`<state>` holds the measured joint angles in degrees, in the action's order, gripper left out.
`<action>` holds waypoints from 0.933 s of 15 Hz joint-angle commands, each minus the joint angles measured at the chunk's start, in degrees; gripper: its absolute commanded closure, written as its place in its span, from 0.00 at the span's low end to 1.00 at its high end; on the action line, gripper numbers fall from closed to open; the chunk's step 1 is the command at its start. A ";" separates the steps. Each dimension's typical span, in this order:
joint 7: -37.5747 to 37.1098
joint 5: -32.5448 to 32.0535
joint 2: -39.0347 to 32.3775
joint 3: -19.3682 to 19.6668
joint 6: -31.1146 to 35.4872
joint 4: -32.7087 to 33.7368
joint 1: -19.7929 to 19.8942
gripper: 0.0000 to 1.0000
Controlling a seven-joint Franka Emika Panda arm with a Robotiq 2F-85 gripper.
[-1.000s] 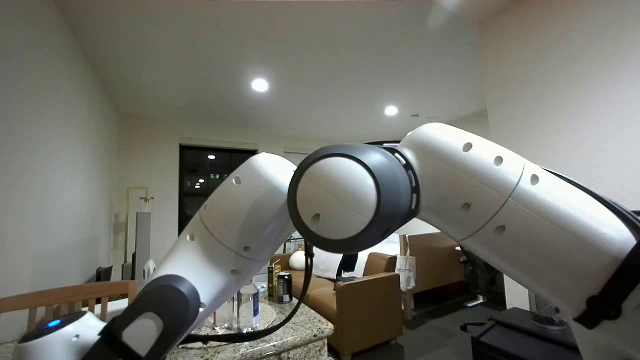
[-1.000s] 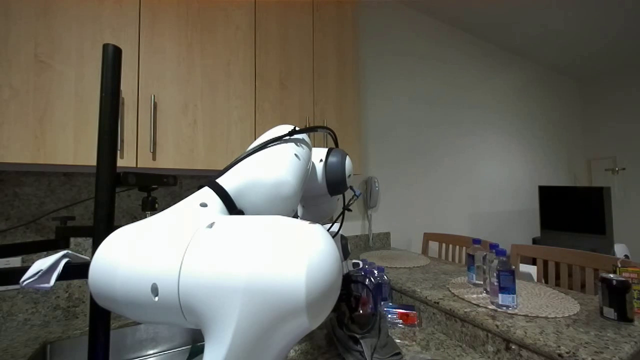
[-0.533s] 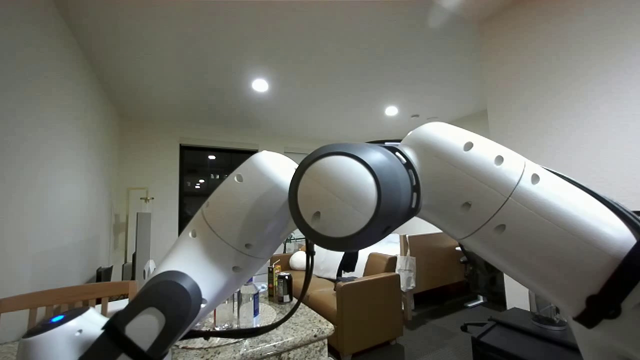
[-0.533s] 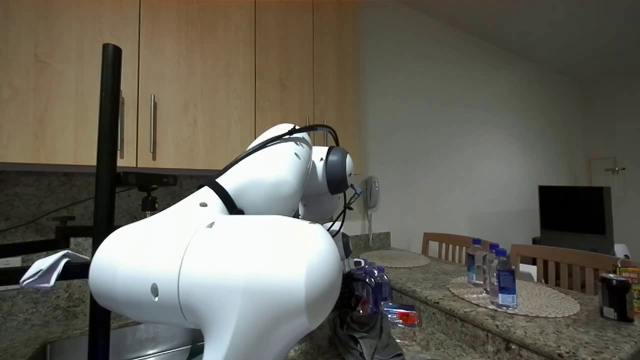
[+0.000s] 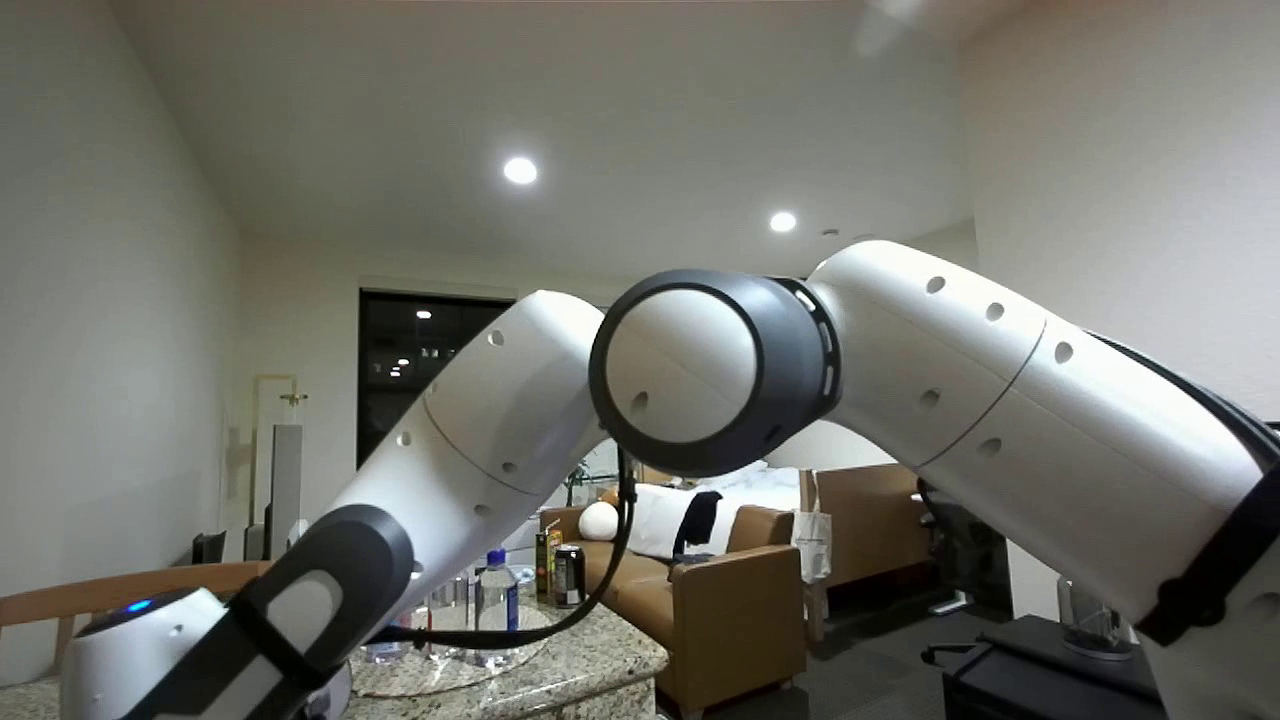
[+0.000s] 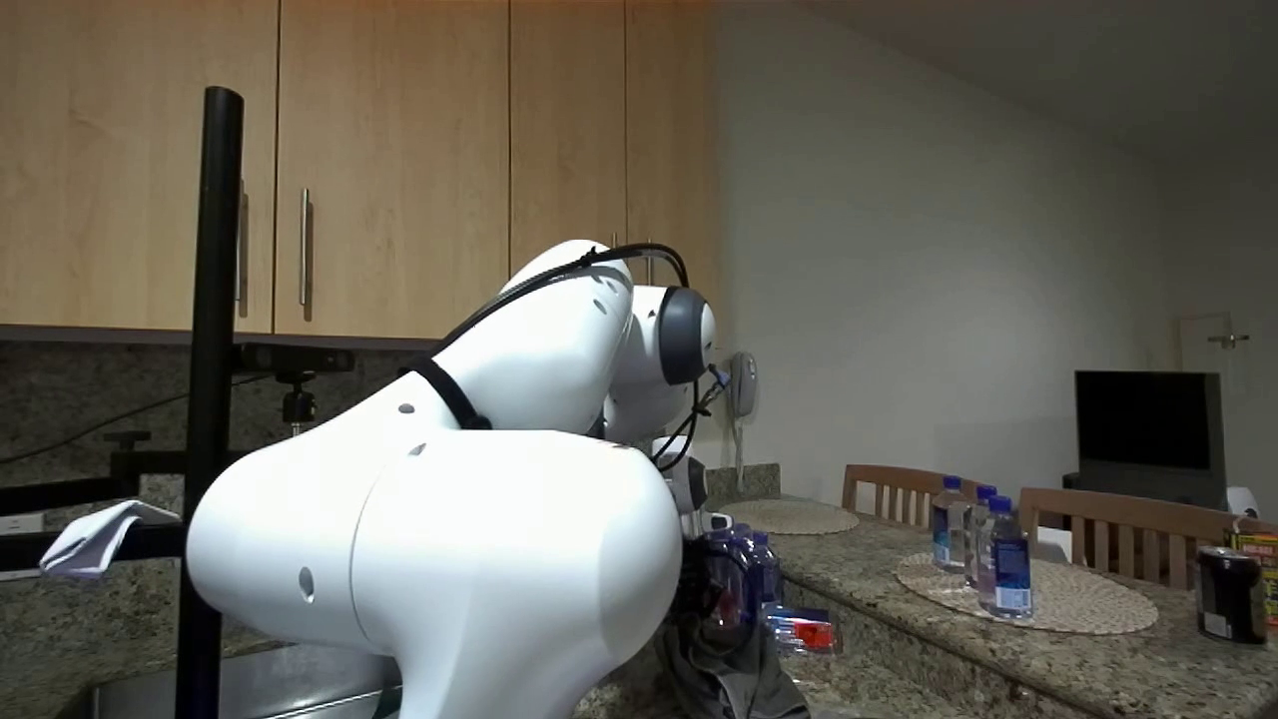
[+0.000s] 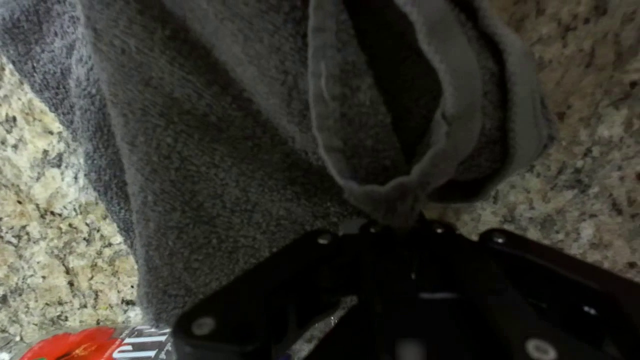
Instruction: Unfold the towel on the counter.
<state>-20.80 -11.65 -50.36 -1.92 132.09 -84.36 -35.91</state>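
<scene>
Gripper [image 7: 400, 227] clamped on the grey towel [image 7: 215, 165] — three capped bottles [image 6: 1008, 554] upright on a mat [image 6: 1093, 597], contents unclear.

In the wrist view, white letters [image 7: 140, 345] on a red-patterned label [image 7: 75, 345] are cut off, unreadable; print on bottles [image 6: 1008, 567], can [image 6: 1230, 596] and carton [image 5: 545, 568] is too small.

Bright ceiling lights [image 5: 520, 170], dim wrist view
</scene>
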 commanded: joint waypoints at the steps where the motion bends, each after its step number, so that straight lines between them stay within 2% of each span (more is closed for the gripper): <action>1: 4.10 2.31 4.38 -3.71 -1.49 -3.24 3.35 0.89; 5: 4.75 2.78 5.91 -5.59 -2.65 -2.89 4.93 0.89; 14: 3.52 1.42 9.74 -5.23 -2.96 -2.80 5.27 0.90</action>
<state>-18.47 -10.41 -44.27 -6.73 130.12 -84.38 -31.53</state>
